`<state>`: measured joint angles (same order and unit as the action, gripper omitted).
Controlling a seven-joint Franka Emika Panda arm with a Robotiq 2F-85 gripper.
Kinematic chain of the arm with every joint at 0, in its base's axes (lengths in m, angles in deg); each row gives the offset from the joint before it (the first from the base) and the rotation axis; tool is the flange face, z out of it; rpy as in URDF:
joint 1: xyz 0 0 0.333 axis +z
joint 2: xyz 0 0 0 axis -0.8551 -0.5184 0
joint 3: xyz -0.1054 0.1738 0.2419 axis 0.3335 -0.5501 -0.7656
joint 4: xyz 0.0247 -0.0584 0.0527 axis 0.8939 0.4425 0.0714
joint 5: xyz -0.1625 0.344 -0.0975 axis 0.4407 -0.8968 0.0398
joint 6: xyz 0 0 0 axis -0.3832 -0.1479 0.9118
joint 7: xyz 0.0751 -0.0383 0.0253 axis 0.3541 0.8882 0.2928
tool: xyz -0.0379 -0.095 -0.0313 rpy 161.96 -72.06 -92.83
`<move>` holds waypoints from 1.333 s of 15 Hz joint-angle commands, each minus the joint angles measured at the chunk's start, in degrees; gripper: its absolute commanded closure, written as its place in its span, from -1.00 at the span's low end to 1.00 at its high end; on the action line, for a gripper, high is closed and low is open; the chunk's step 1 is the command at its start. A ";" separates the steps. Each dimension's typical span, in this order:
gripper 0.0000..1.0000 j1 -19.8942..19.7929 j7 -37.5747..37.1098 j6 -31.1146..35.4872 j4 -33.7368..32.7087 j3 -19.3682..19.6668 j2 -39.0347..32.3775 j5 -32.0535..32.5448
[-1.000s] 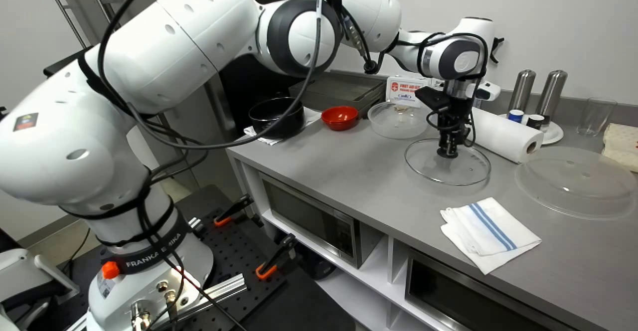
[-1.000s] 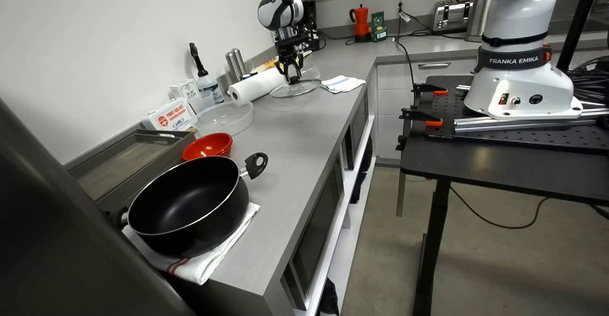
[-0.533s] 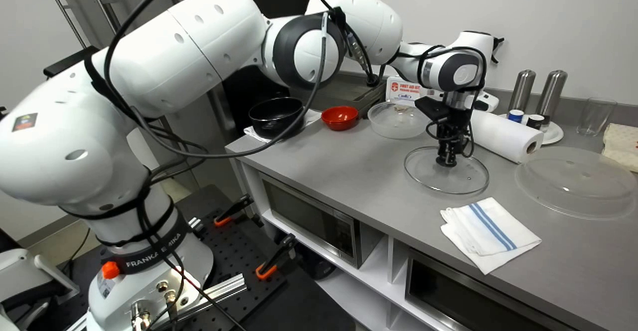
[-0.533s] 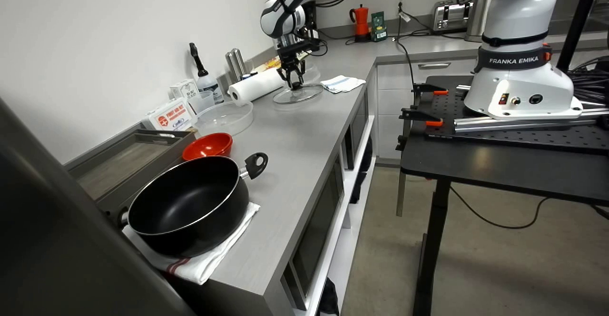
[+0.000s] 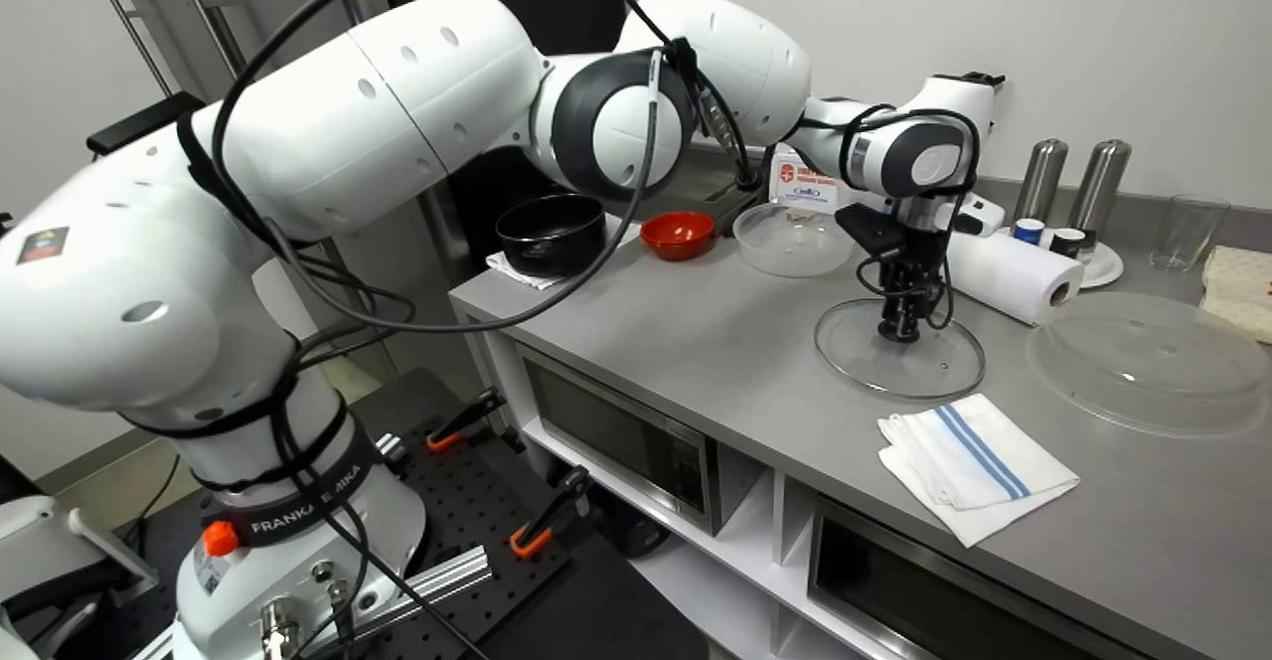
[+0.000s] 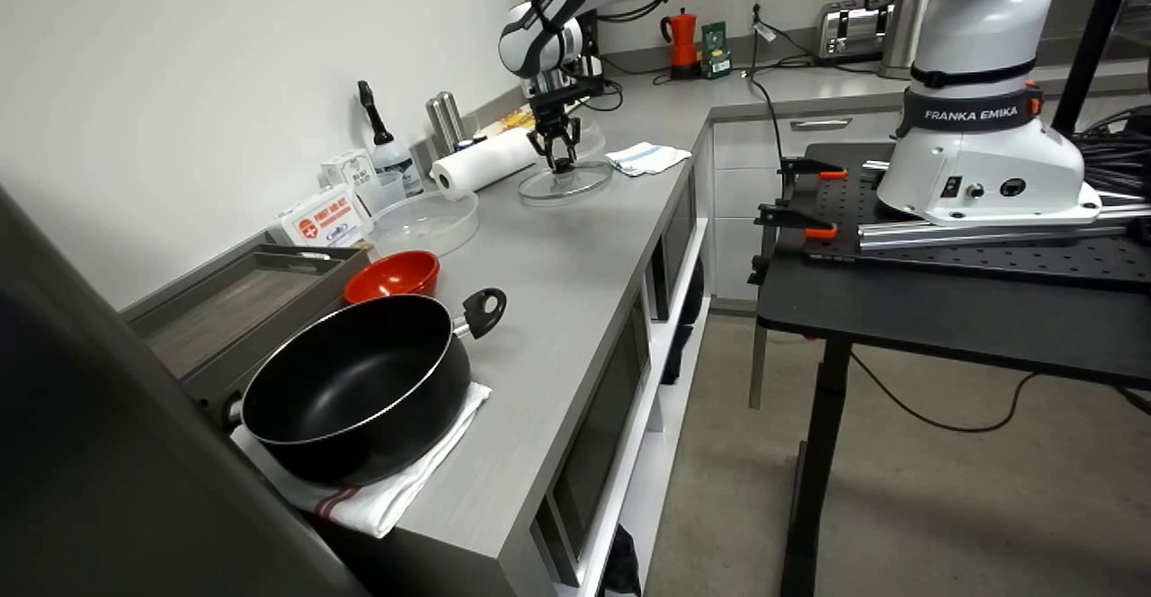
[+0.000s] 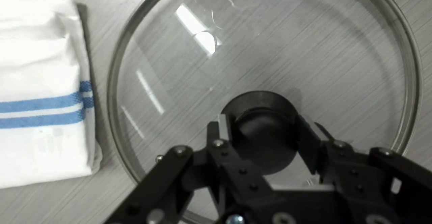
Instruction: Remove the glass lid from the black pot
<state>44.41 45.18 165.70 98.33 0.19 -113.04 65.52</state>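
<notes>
your gripper (image 7: 265,129) clamps the black knob (image 7: 266,149) of the glass lid (image 7: 276,58), most of which spreads toward twelve o'clock in your wrist view.

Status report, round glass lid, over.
Black tool shut on black knob of round clear glass lid. Lid off round black pot, over grey counter. Folded blue-striped white cloth alongside.

Black pot (image 6: 360,390), blue-striped white towel (image 7: 44,79)

Wrist view bright, w/ glare streaks on glass lid (image 7: 263,67); cloth (image 7: 40,99) partly overexp., shadow along edge; gripper (image 7: 265,138) sl. soft. Both ext. views dimmer.
</notes>
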 commanded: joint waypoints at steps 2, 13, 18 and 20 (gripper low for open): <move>0.50 -1.05 -0.40 -0.11 -4.31 -0.85 -2.30 -0.95; -0.58 -1.02 -0.53 -0.33 -5.84 -1.10 -3.26 -0.75; -1.00 -1.12 -0.60 -0.29 -6.65 -1.24 -3.25 -0.82; -1.00 -1.14 -0.59 -0.24 -6.83 -1.30 -3.23 -0.86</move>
<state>43.71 45.18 166.00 94.01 -0.47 -115.13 65.52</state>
